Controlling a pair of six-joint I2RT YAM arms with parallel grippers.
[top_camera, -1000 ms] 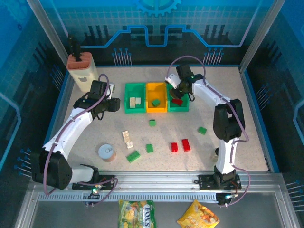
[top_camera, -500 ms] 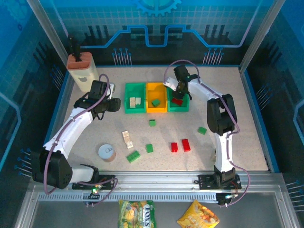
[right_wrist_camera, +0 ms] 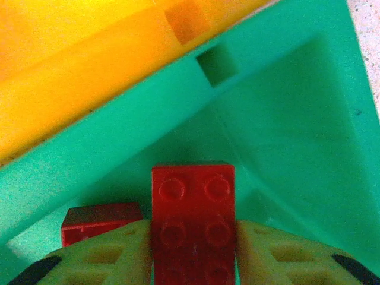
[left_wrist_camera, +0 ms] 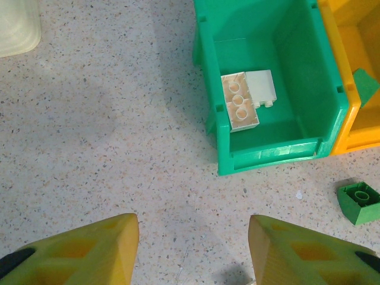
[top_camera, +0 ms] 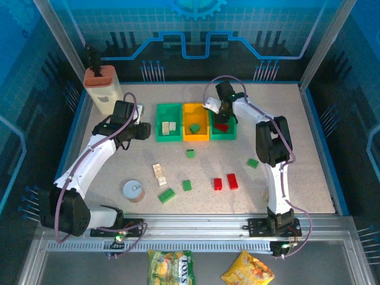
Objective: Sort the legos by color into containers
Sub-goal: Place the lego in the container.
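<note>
The green tray (right_wrist_camera: 297, 119) under the right pincer (right_wrist_camera: 193, 237) contains a red brick (right_wrist_camera: 101, 221). That pincer narrowly pinches a second brick (right_wrist_camera: 193, 199). The left pincer (left_wrist_camera: 193, 237) gapes above the tabletop (left_wrist_camera: 119, 148).

So only the right arm did anything in that last second. Its elbow (top_camera: 272, 139) swung left and a touch toward the table's far edge, so the link rising from the base ended up leaning left instead of standing pretty much straight. The forearm got pulled along with it. The right gripper (top_camera: 222, 116) slid a little left over the right green tray (top_camera: 233, 136) and finished closer to the side that sits next to the orange tray (top_camera: 196, 138). Most of that happened in the first half second, after that it was just a small nudge. It ended up low inside that tray, with a red lego brick (right_wrist_camera: 193, 225) between its fingers.
</note>
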